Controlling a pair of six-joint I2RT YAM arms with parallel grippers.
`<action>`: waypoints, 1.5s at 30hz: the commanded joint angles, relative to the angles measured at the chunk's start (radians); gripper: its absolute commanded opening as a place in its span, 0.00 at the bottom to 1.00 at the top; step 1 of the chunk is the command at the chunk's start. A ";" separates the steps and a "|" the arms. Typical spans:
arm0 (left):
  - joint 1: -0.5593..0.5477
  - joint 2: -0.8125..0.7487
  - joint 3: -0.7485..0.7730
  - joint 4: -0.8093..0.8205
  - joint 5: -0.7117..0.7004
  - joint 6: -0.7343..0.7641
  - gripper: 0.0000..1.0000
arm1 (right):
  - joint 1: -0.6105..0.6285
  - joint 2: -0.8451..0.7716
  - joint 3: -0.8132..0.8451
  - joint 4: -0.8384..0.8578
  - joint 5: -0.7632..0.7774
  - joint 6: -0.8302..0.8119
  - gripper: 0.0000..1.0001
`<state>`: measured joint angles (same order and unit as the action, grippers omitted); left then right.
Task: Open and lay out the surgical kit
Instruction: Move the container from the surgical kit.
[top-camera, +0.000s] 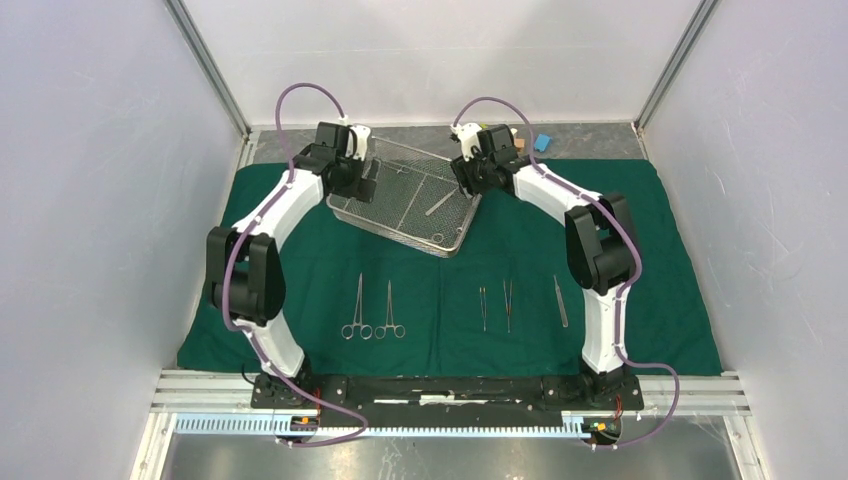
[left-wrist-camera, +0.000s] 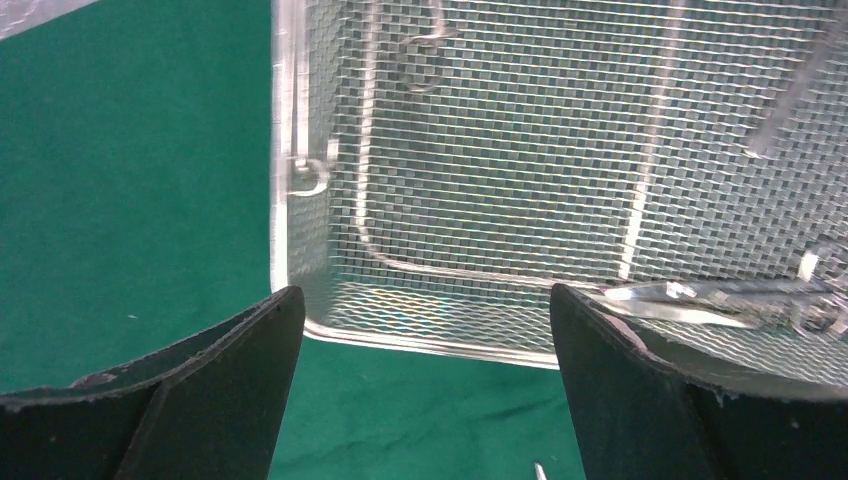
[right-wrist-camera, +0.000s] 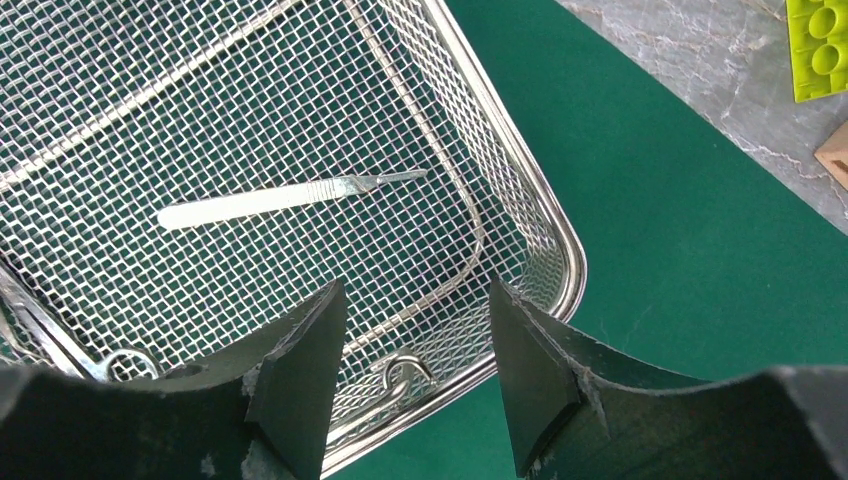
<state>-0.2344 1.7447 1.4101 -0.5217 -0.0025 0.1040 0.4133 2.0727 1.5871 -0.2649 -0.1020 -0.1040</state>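
Steel mesh tray (top-camera: 405, 195) is seen upper centre on green cloth (top-camera: 660, 260). At its left end the left gripper (left-wrist-camera: 425, 292) is spread wide. Over its right rim the right gripper (right-wrist-camera: 416, 288) is parted; nothing is clasped.

We arch both arms up from their bases and bend them inward toward the rectangular silver wire-mesh tray (top-camera: 410, 190). Our white, black-jointed left arm (top-camera: 270, 215) holds the left gripper (left-wrist-camera: 425, 295) at the tray's left end, its black jaws spread wide with nothing between them. Our matching right arm (top-camera: 560, 195) holds the right gripper (right-wrist-camera: 416, 288) above the tray's right corner, jaws parted less widely and gripping nothing. Both wrists tip down toward the tray.
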 joint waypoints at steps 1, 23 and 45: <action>0.061 0.065 0.083 0.032 -0.077 0.053 0.98 | -0.023 -0.079 -0.042 -0.061 0.039 -0.076 0.62; 0.107 0.243 0.120 -0.013 0.216 -0.183 0.54 | -0.094 -0.338 -0.217 -0.056 -0.134 -0.099 0.62; -0.055 0.196 -0.134 0.254 0.311 -0.517 0.51 | -0.204 -0.302 -0.180 -0.053 -0.266 -0.127 0.66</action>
<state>-0.2176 1.9163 1.2343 -0.3386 0.2432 -0.3523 0.2131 1.8034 1.3418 -0.3321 -0.3828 -0.1787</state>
